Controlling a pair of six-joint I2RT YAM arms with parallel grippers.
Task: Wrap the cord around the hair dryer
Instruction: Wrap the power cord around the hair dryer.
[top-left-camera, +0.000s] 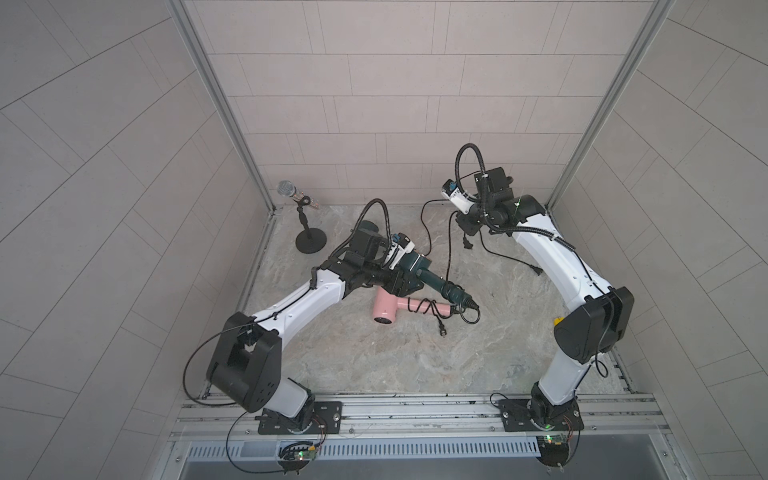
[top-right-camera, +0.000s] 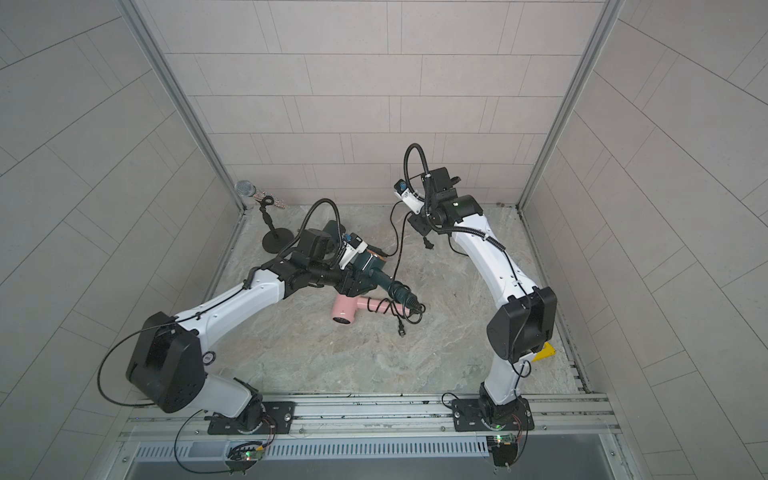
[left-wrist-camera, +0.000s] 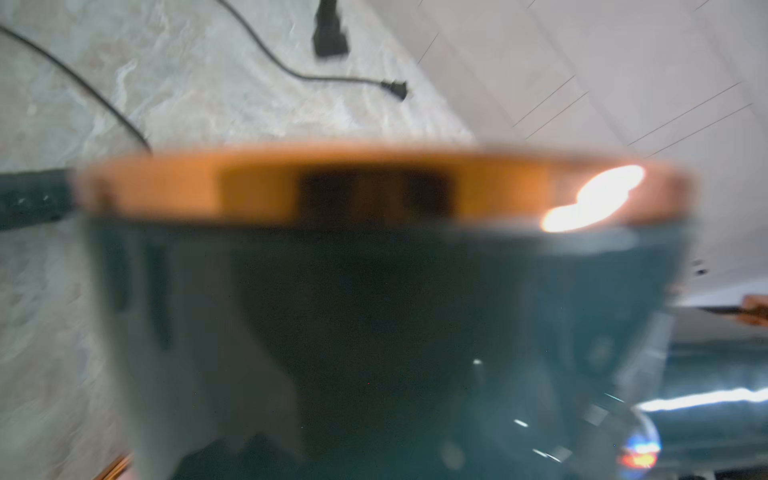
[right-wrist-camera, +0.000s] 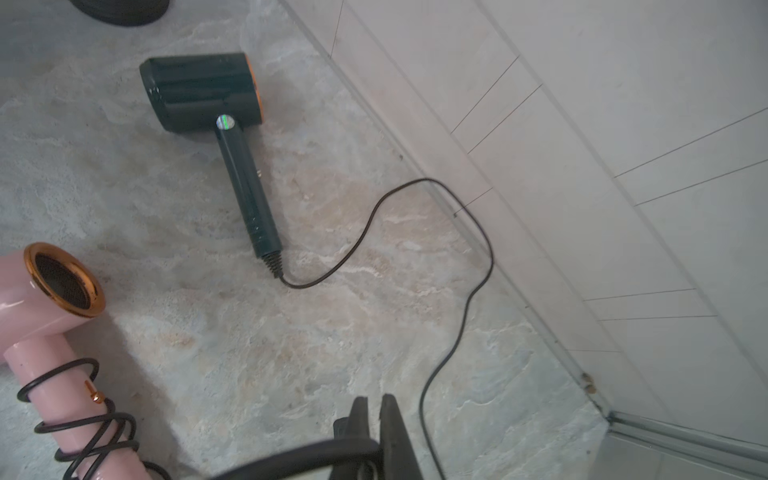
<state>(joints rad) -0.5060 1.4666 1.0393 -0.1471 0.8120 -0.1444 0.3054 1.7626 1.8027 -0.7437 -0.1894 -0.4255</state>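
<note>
1. Left wrist view is almost all teal shell and copper ring. My left gripper (top-left-camera: 409, 284) is clamped on the hair dryer (left-wrist-camera: 374, 311) where barrel meets handle, and seems to hold it clear of the table (top-left-camera: 374, 353).
2. In both top views the handle's long axis runs out from that grip toward my right and the front rail. Its cord end is free, passing over the pink dryer (top-left-camera: 399, 309) lying beneath.
3. My right gripper (top-left-camera: 467, 241) hangs fingers-down, behind and to the right of that handle end, near the back wall. Its jaws are drawn together, and strands of the cord (top-left-camera: 449, 249) rise straight up to it, so I read it as pinching the cord.
4. The plug (top-left-camera: 536, 272) hangs just below my right gripper.
5. My judgement is that the right arm is nearer the free handle end, so the winding falls to it. It should circle crosswise to the handle axis while the left only braces. The risk I see is snagging the pink dryer below.
</note>
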